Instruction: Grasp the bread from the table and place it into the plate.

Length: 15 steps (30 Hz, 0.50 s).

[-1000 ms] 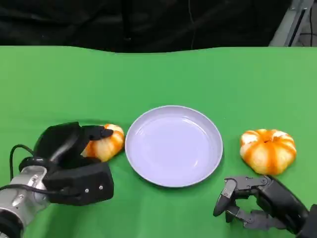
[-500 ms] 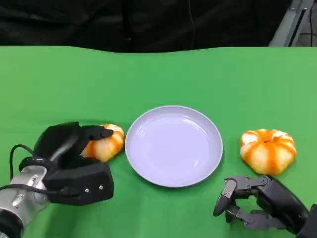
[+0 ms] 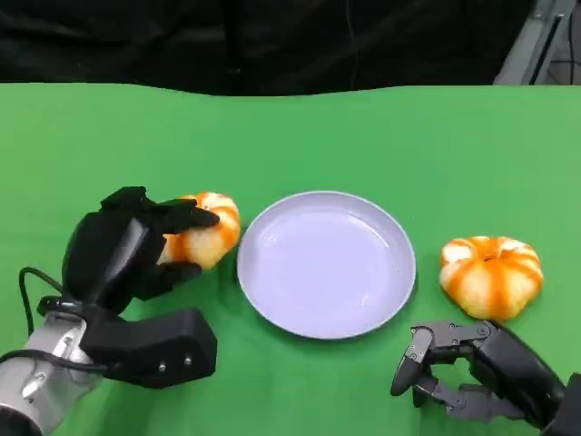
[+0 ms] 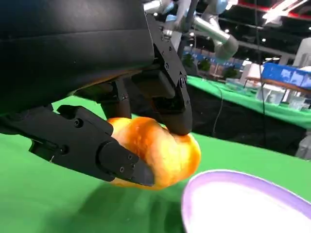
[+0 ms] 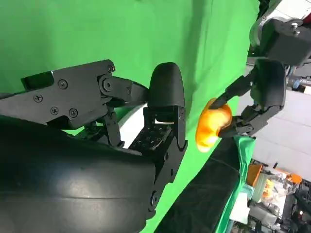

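The left robot hand (image 3: 136, 250) held a bread roll (image 3: 207, 238) (left of the lavender plate (image 3: 327, 265)); the right robot hand (image 3: 472, 368) was shut, lower right.

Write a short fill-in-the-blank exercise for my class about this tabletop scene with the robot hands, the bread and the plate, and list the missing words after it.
1. The left robot hand grips a piece of ____.
2. The plate holds ____.
3. The second bread lies on the green table, on the plate's ____ side in the head view.
4. The right robot hand, near the second bread, holds ____.

Missing words: bread; nothing; right; nothing
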Each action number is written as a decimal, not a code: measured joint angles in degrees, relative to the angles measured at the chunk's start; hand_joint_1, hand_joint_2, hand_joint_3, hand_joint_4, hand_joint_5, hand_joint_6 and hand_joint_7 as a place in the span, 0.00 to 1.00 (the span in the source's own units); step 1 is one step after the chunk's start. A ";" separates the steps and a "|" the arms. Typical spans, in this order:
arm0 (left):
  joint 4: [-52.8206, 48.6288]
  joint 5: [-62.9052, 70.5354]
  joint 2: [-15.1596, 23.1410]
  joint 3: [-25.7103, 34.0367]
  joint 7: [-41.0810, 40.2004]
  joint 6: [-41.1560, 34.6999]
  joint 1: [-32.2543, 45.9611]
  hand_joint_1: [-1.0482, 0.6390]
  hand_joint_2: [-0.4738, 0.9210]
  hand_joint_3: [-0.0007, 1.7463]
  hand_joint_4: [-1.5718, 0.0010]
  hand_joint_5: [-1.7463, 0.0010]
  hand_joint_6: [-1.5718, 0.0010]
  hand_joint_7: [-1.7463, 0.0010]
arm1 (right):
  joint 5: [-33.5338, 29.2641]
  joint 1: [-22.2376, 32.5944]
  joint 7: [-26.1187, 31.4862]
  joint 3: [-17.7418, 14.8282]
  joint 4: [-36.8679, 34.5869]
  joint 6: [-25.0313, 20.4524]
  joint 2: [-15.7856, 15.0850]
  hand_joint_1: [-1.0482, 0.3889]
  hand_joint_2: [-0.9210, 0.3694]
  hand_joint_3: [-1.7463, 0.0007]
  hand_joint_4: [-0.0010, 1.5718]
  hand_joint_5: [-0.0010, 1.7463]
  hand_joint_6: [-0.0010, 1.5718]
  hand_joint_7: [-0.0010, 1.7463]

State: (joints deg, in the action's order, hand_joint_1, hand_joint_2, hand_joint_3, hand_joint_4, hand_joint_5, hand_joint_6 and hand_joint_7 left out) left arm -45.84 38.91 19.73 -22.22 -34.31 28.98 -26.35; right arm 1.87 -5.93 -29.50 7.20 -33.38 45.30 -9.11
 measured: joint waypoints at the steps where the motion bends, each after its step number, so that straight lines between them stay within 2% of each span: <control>1: 0.06 0.00 0.00 0.00 0.00 -0.11 0.25 0.55 0.96 0.00 0.62 0.19 0.46 0.60 | 0.00 0.00 0.00 0.00 0.00 0.00 0.00 0.69 0.03 0.69 0.46 0.90 0.53 0.61; 12: 3.61 0.03 0.50 0.78 0.02 -0.77 1.69 0.54 0.97 0.00 0.61 0.21 0.47 0.60 | -0.05 0.02 0.02 0.00 0.01 0.01 0.00 0.69 0.04 0.68 0.46 0.90 0.53 0.61; 15: 5.51 0.19 0.71 1.28 0.01 -0.92 2.29 0.55 0.97 0.00 0.61 0.20 0.47 0.58 | -0.05 0.00 0.01 0.00 -0.05 0.02 0.00 0.69 0.05 0.67 0.46 0.90 0.53 0.61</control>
State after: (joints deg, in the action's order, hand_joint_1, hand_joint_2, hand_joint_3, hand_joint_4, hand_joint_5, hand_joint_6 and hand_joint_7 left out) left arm -40.33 39.10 20.43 -20.94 -34.30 28.06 -24.06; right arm 1.82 -5.93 -29.49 7.20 -33.43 45.32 -9.11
